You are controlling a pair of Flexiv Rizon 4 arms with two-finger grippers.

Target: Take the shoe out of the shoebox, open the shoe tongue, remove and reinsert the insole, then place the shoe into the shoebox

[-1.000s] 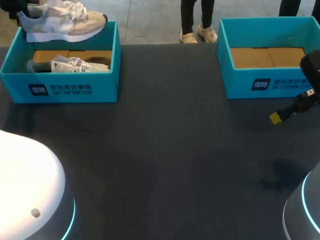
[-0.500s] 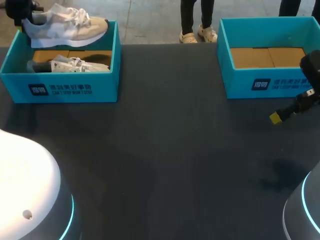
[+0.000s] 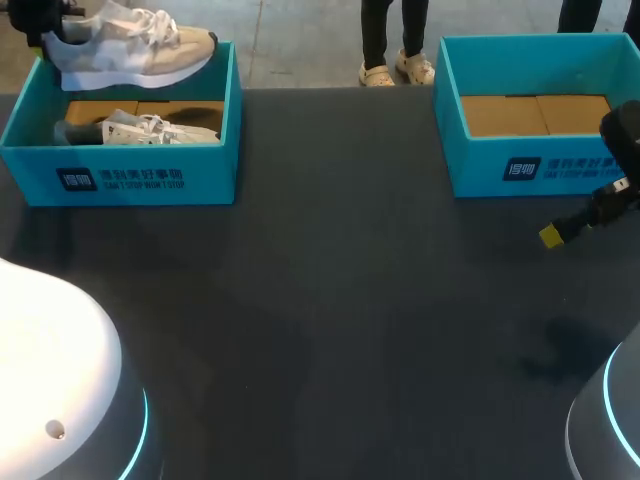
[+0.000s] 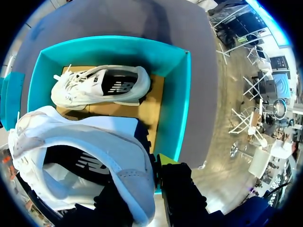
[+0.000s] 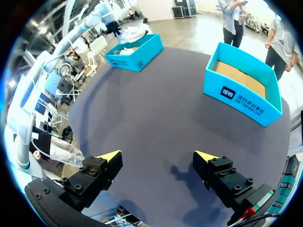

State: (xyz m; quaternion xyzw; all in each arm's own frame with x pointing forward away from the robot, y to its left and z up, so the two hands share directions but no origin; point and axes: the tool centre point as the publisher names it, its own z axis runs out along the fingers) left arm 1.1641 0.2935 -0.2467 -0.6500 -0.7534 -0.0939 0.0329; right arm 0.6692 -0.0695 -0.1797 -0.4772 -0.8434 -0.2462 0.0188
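Shoe (image 3: 130, 45), grey and beige with white laces, hangs clamped at the heel in my left end effector (image 4: 149, 170), over the far wall of the left shoebox (image 3: 150, 175), toe towards the table's middle. Under everything lies the dark table (image 3: 350, 300). That teal left shoebox stands at its far left corner; a right shoebox (image 3: 540, 165) of the same teal stands at the far right corner, showing a brown cardboard floor. Inside the left shoebox a second shoe (image 3: 140, 128) stands upright on the cardboard. My right end effector (image 5: 158, 158) hovers over bare table near the right edge, just on the near side of the right shoebox, its fingers wide apart with nothing between them.
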